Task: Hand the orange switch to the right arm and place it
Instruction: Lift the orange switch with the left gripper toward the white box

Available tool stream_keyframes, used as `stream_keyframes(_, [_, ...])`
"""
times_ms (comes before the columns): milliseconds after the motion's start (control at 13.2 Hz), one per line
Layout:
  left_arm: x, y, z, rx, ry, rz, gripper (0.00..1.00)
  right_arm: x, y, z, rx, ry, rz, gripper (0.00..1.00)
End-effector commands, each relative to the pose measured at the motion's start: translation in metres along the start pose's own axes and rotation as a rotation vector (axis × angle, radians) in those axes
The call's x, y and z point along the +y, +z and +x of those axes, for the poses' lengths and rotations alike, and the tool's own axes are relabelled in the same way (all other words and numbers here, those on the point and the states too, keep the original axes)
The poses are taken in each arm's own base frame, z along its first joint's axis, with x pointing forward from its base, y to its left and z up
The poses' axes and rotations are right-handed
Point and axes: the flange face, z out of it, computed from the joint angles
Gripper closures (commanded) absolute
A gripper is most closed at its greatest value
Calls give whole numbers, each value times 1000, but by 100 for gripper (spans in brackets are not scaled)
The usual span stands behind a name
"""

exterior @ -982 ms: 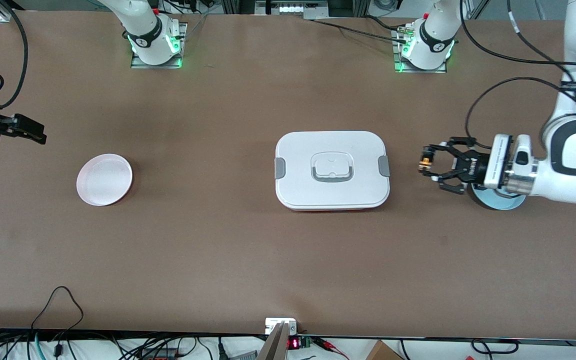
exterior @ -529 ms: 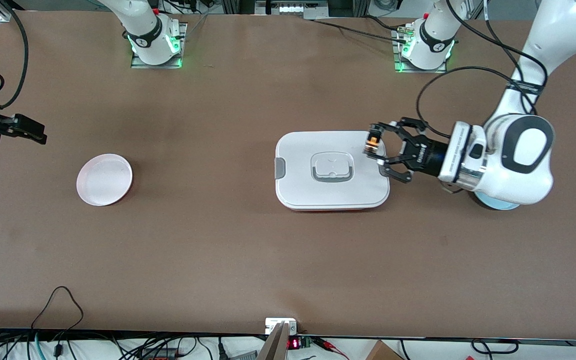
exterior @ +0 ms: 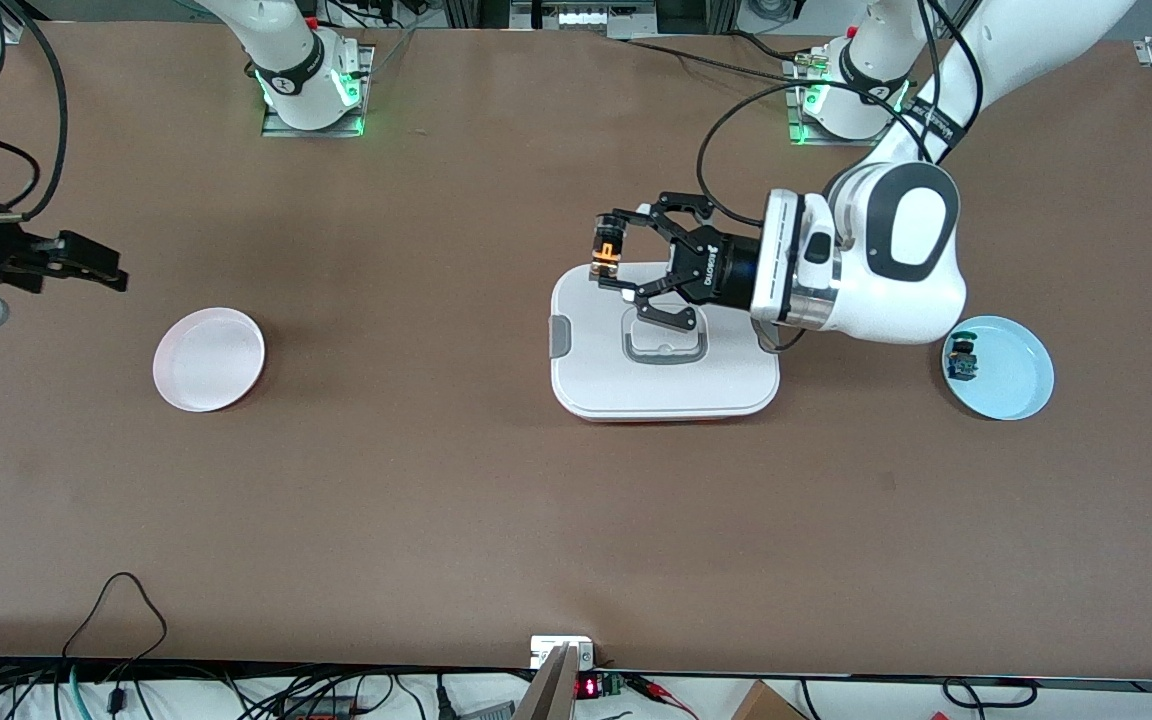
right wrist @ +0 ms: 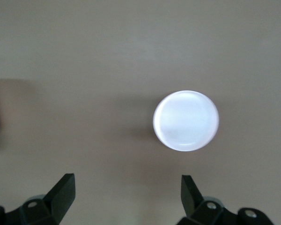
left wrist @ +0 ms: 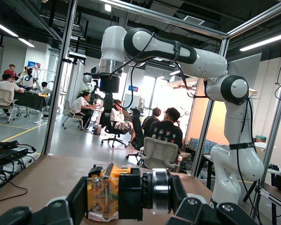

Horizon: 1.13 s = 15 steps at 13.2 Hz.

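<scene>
My left gripper (exterior: pixel 612 266), a black claw-like linkage gripper, is shut on the orange switch (exterior: pixel 604 254) and holds it in the air over the white lidded box (exterior: pixel 726 375), at the box's edge toward the robots' bases. In the left wrist view the switch (left wrist: pixel 113 196) lies crosswise between the fingers, its orange block at one end and its black and silver body at the other. My right gripper (exterior: pixel 86 264) hovers open and empty at the right arm's end of the table, above the table near the pink plate (exterior: pixel 209 358). The right wrist view shows that plate (right wrist: pixel 186 120) beyond the spread fingertips (right wrist: pixel 62 191), ahead of the right-hand one.
A light blue plate (exterior: pixel 1014 375) at the left arm's end of the table holds a small switch with a blue body (exterior: pixel 961 361). The right arm (left wrist: pixel 178 47) shows far off in the left wrist view. Cables lie along the table's near edge.
My left gripper has carried the orange switch from over the blue plate toward the table's middle, now over the white box. The blue plate is uncovered. My right gripper has shifted slightly toward the middle.
</scene>
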Motion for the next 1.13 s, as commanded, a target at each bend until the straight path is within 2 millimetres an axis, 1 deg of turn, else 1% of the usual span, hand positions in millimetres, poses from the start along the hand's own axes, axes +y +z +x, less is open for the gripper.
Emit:
stream_keyframes(0, [6, -19, 11, -1, 5, 38, 100, -14, -5, -1, 9, -12, 185, 0])
stream_keyframes(151, [17, -32, 18, -24, 22, 43, 100, -25, -2, -2, -16, -16, 297, 0])
stream_keyframes(378, [38, -42, 27, -48, 44, 44, 100, -47, -9, -3, -27, -33, 519, 0])
stream_keyframes(529, [44, -55, 34, -22, 53, 40, 100, -57, -6, 3, -22, -48, 632, 0])
stream_keyframes(604, [48, -55, 33, -17, 50, 36, 100, -68, 0, 8, -42, -46, 724, 0])
stream_keyframes(680, [50, -58, 35, -12, 53, 37, 100, -75, 11, 12, -66, -32, 818, 0])
stream_keyframes(755, [50, -61, 35, -9, 50, 41, 100, -83, 19, 17, -83, -17, 912, 0])
stream_keyframes(831, [51, -62, 35, -6, 51, 35, 100, -90, 23, 22, -96, -10, 996, 0])
stream_keyframes(906, [52, -62, 35, -4, 51, 31, 100, -95, 34, 30, -113, 8, 1057, 0])
stream_keyframes(982, [51, -64, 36, -3, 56, 34, 100, -106, 45, 39, -130, 19, 1125, 0])
stream_keyframes(1058, [51, -64, 36, -3, 59, 34, 100, -119, 50, 41, -144, 20, 1185, 0])
